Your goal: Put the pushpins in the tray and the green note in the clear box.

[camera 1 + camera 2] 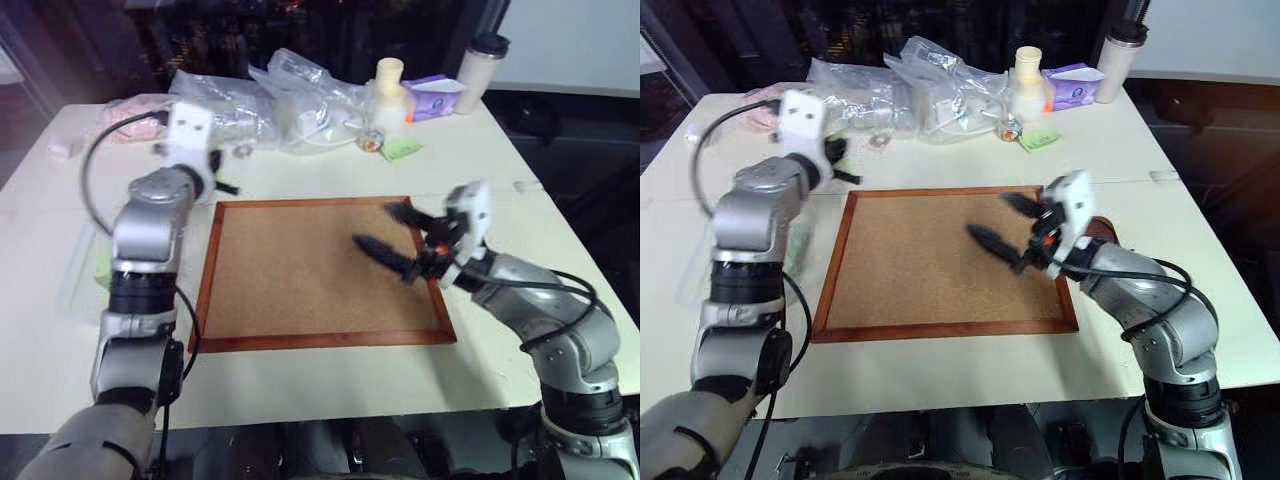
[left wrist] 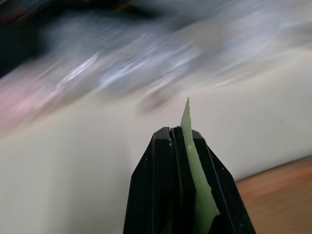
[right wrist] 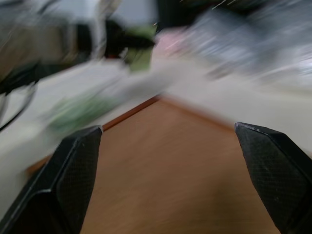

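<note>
My left gripper point(image 1: 226, 186) is shut on the green note point(image 2: 192, 161), a pale green slip standing edge-on between the fingers. It hangs over the table just beyond the cork board's far left corner. The clear box point(image 1: 78, 290) lies at the table's left edge, beside my left arm. Over the right part of the cork board, my right gripper point(image 1: 392, 236) is wide open with nothing between its fingers point(image 3: 73, 170). The tray is mostly hidden behind my right wrist; a reddish-brown edge point(image 1: 1102, 228) shows there. I cannot make out the pushpins.
The wood-framed cork board point(image 1: 300, 270) fills the table's middle. At the back lie wrinkly plastic bags point(image 1: 290, 95), a white bottle point(image 1: 390, 95), a purple pack point(image 1: 435, 97), a tumbler point(image 1: 480, 70) and another green slip point(image 1: 402, 150).
</note>
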{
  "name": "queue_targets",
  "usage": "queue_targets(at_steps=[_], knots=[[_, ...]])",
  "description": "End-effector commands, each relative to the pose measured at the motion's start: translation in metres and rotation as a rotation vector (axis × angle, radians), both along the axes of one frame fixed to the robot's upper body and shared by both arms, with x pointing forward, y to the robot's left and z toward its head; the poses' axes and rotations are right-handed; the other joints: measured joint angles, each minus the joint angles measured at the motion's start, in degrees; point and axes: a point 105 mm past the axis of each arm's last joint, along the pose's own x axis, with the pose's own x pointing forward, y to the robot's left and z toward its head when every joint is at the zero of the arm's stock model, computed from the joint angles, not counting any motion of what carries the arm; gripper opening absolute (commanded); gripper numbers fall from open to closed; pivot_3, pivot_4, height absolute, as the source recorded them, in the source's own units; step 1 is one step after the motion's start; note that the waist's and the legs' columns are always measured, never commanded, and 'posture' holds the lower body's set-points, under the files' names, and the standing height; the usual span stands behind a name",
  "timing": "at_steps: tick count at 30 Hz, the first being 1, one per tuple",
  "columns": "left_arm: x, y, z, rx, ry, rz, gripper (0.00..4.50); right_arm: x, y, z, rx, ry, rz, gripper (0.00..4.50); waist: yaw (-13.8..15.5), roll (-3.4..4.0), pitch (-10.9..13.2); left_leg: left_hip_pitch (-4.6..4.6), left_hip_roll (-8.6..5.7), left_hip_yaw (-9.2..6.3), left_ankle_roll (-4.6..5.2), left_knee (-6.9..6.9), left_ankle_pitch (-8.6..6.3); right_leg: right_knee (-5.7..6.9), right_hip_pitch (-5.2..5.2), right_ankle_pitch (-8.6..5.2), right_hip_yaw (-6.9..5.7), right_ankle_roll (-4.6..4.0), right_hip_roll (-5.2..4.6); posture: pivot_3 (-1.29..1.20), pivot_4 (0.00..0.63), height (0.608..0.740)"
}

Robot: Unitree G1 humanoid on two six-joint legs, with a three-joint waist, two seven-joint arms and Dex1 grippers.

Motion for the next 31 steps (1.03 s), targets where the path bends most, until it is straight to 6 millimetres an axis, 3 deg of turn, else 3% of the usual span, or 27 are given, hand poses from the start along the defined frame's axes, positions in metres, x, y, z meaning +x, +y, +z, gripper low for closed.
queue_targets(at_steps=[1, 6, 7, 8, 15, 18, 22, 24, 27, 28, 31], knots=[[-0.031, 0.019, 0.0, -0.049, 0.041, 0.14, 0.0, -0.014, 0.014, -0.001, -0.06, 0.004, 0.157, 4.47, 0.8, -0.14, 0.0, -0.02, -0.05, -0.01, 0.0, 0.02, 0.0, 0.0, 0.01, 0.0, -0.01, 0.0, -0.04, 0.0, 0.15, 0.734], [-0.052, 0.04, -0.013, -0.085, 0.084, 0.246, 0.0, -0.014, 0.018, -0.005, -0.1, 0.008, 0.219, 4.47, 2.0, -0.29, -0.1, -0.15, -0.31, -0.35, -0.01, 0.09, 0.01, -0.04, 0.13, 0.02, -0.01, 0.04, -0.12, 0.0, 0.15, 0.734], [-0.054, 0.043, -0.014, -0.089, 0.081, 0.264, 0.69, -0.013, 0.019, -0.005, -0.101, 0.007, 0.221, 4.5, 2.0, -0.3, -0.1, -0.15, -0.34, -0.39, 0.01, 0.09, -0.01, -0.04, 0.14, 0.02, -0.01, 0.04, -0.14, 0.0, 0.15, 0.734], [-0.056, 0.045, -0.014, -0.092, 0.079, 0.278, 0.99, -0.012, 0.018, -0.005, -0.103, 0.007, 0.222, 4.5, 1.9, -0.3, -0.1, -0.14, -0.36, -0.41, 0.04, 0.09, -0.02, -0.04, 0.16, 0.03, -0.01, 0.04, -0.14, 0.0, 0.15, 0.734], [-0.063, 0.047, -0.014, -0.086, 0.068, 0.301, 4.44, -0.008, 0.017, -0.008, -0.103, 0.01, 0.22, 4.5, 1.8, -0.31, -0.1, -0.14, -0.36, -0.46, -0.03, 0.07, 0.02, -0.05, 0.15, 0.03, -0.01, 0.04, -0.14, 0.0, 0.15, 0.734], [-0.064, 0.047, -0.007, -0.095, 0.022, 0.294, 4.44, -0.006, 0.015, -0.006, -0.092, 0.009, 0.202, 4.5, 1.8, -0.31, -0.1, -0.14, -0.35, -0.48, -0.02, 0.07, 0.01, -0.04, 0.15, 0.03, -0.01, 0.04, -0.14, 0.0, 0.15, 0.734], [-0.056, 0.037, 0.021, -0.109, -0.108, 0.151, 4.44, -0.002, 0.001, 0.002, -0.052, 0.014, 0.124, 4.5, 1.8, -0.31, -0.1, -0.14, -0.35, -0.48, -0.01, 0.06, 0.01, -0.05, 0.15, 0.03, -0.02, 0.04, -0.14, 0.0, 0.15, 0.734], [-0.051, 0.026, 0.033, -0.131, -0.158, 0.02, 4.44, -0.002, -0.008, 0.006, -0.029, 0.017, 0.08, 4.5, 1.9, -0.32, -0.1, -0.14, -0.35, -0.47, -0.04, 0.07, 0.02, -0.05, 0.15, 0.03, -0.02, 0.04, -0.15, 0.0, 0.15, 0.734], [-0.061, -0.026, 0.037, -0.229, -0.113, -0.484, 4.44, -0.004, -0.018, 0.012, 0.019, 0.026, 0.014, 4.5, 1.9, -0.32, -0.1, -0.14, -0.38, -0.44, -0.07, 0.05, 0.04, -0.06, 0.16, 0.03, -0.03, 0.04, -0.2, 0.0, 0.15, 0.734], [-0.07, -0.034, 0.035, -0.218, -0.086, -0.591, 4.44, -0.004, -0.021, 0.013, 0.034, 0.03, -0.009, 4.5, 1.8, -0.31, -0.1, -0.14, -0.38, -0.44, -0.12, 0.04, 0.07, -0.06, 0.16, 0.03, -0.04, 0.04, -0.2, 0.0, 0.15, 0.734], [-0.079, -0.031, 0.03, -0.196, -0.061, -0.669, 4.44, -0.006, -0.03, 0.013, 0.045, 0.038, -0.064, 4.5, 1.3, -0.31, -0.1, -0.12, -0.37, -0.43, -0.13, -0.02, 0.07, -0.07, 0.14, 0.02, -0.02, 0.03, -0.2, 0.0, 0.15, 0.734]])
